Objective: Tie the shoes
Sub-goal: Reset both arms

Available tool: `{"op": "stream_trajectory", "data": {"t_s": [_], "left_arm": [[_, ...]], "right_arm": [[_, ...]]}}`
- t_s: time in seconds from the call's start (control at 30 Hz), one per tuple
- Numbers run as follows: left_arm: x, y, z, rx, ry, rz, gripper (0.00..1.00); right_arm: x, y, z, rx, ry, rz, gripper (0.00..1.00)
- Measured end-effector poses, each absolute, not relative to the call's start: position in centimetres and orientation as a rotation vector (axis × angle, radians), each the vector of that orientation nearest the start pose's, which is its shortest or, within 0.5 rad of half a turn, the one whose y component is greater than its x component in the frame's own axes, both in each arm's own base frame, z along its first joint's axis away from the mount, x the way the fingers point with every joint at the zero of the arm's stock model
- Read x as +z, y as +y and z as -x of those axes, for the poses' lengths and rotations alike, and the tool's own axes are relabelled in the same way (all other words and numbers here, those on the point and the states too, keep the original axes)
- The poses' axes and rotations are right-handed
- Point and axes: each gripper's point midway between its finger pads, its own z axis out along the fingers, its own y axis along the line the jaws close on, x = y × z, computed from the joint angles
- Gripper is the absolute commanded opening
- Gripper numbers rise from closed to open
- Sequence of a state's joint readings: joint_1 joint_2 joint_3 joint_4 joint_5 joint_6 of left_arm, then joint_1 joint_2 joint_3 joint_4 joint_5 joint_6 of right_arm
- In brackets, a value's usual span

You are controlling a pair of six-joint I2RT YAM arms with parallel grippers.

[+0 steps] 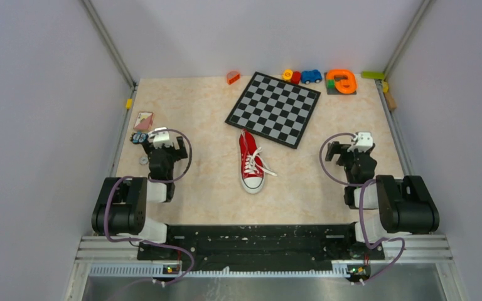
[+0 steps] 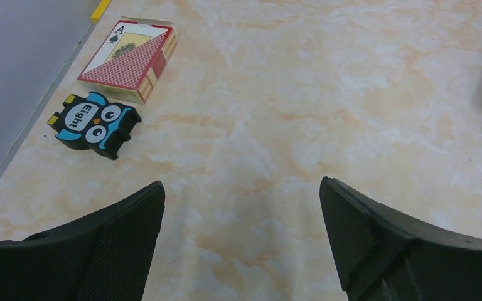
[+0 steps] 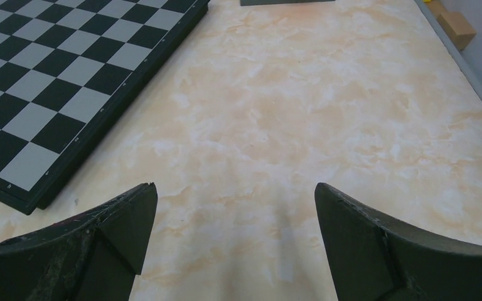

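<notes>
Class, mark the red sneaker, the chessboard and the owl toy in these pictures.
red sneaker [image 1: 251, 162]: top external view, on its laced middle.
chessboard [image 1: 273, 108]: top external view, on the middle squares.
owl toy [image 2: 94, 123]: left wrist view, on its face.

Sneakers: one red sneaker [image 1: 251, 162], white-laced.
Boards: one chessboard [image 1: 274, 108].
Cards: one card pack [image 2: 129, 58], red-backed.
Figures: one owl figure [image 2: 94, 123], blue and black.
Vehicles: one blue toy car [image 1: 311, 76].
Curved pieces: one orange curved toy [image 1: 341, 81] on a grey base.
Blocks: one wooden block [image 3: 455, 25].
Grippers: two, the left gripper [image 2: 240, 185] and the right gripper [image 3: 235, 186].
</notes>
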State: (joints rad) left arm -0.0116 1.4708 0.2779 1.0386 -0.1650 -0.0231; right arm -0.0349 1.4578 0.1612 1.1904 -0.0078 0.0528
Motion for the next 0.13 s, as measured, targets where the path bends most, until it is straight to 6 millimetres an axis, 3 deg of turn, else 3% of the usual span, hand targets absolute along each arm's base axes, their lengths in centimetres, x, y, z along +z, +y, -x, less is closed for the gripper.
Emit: {"op": "stream_trajectory", "data": {"t_s": [0.13], "left_arm": [[9.09,2.96,-37.78,0.122,1.722,0.142,0.97]], "right_arm": [[8.65,-0.68,-35.74,0.029,1.684,-0.057,0.99]]}}
